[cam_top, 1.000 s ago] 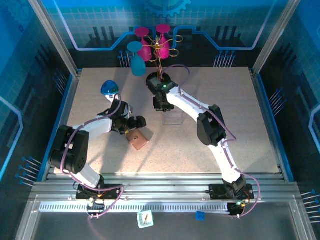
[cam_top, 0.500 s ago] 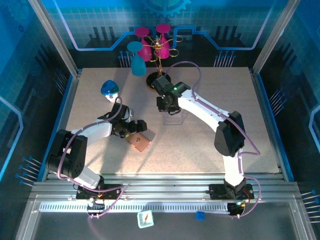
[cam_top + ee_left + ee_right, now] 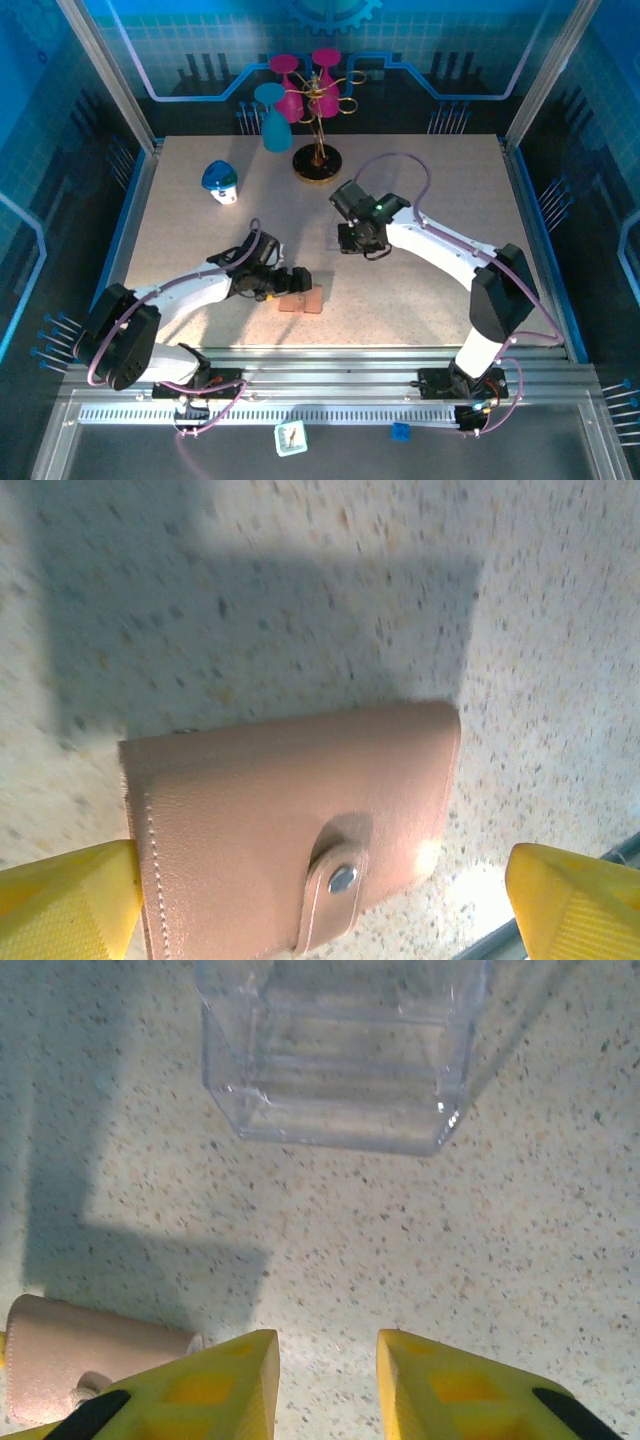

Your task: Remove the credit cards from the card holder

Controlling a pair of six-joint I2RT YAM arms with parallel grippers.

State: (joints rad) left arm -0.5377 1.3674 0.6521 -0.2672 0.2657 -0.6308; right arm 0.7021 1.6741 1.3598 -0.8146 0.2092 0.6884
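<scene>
Clearly the card holder (image 3: 290, 830) lies snapped shut on the table (image 3: 300, 600), its long side spanning the wide-apart fingers of my left gripper (image 3: 320, 852). My right gripper (image 3: 325, 1360), fingers narrowly parted on nothing, hangs farther off near the clear box (image 3: 340, 1050).

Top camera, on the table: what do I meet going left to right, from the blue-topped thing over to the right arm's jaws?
Blue-topped white object → card holder → right gripper. The cup stand's base is left out, because it overlaps the card holder's span.
</scene>
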